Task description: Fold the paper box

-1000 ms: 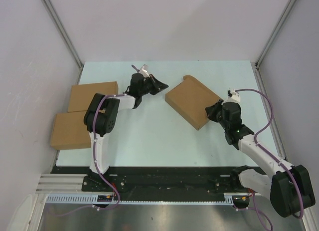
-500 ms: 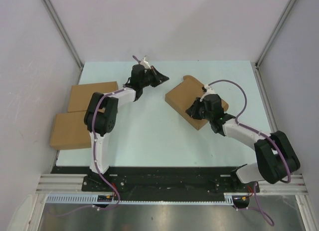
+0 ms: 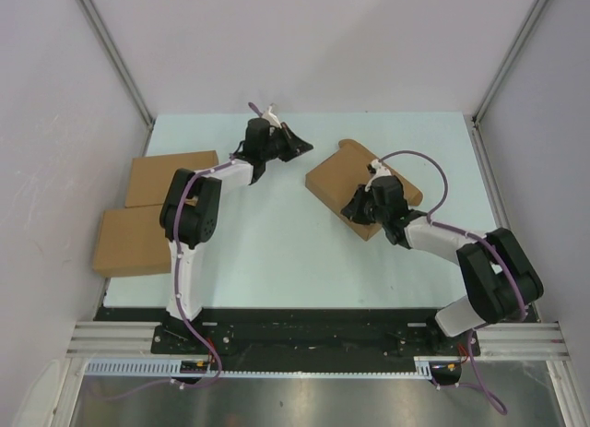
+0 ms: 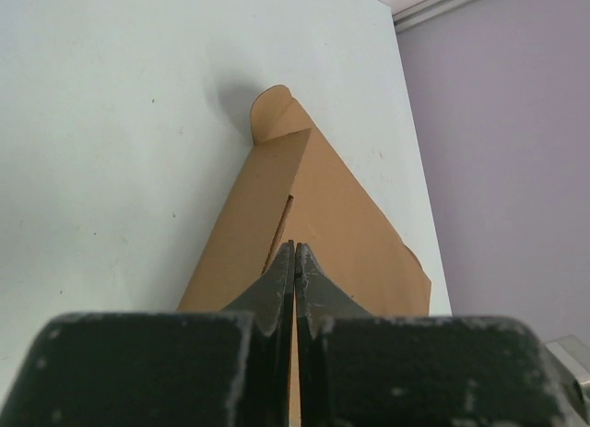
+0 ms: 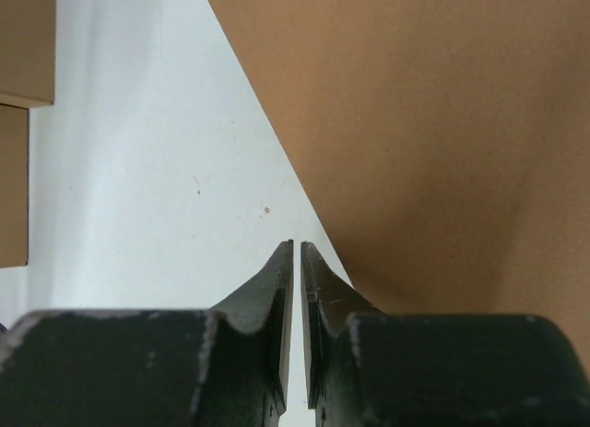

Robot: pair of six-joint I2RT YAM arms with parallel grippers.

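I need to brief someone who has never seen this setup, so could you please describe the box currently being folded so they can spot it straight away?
On the pale table, look right of centre, where the right gripper hangs at the near edge of the paper box. It lies askew, with a rounded tab curling up at its far corner, alone. The two finished boxes sit squared and side by side at the left edge.

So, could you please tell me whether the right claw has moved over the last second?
Yes. The right claw has swung leftward from beyond the paper box's right corner and now sits over the box's near edge.
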